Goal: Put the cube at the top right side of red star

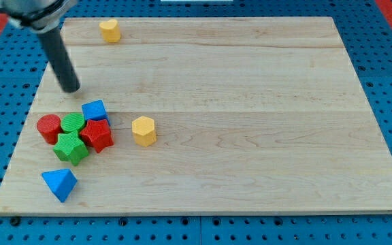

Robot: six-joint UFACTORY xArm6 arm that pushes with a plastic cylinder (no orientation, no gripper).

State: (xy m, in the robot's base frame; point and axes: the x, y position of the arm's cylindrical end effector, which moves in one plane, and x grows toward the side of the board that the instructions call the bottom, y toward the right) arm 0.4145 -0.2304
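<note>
The blue cube [94, 110] sits at the left of the board, touching the top edge of the red star [97, 135]. The star lies in a tight cluster with a green round block [73, 123], a red round block [48, 128] and a green star [70, 147]. My tip [71, 88] is up and to the left of the cube, a short gap away, touching no block. The rod leans up toward the view's top left corner.
A yellow hexagonal block [143, 130] lies just right of the red star. A blue triangular block [60, 183] sits near the bottom left corner. A yellow block [110, 30] rests near the top edge. The board's left edge [26, 129] is close to the cluster.
</note>
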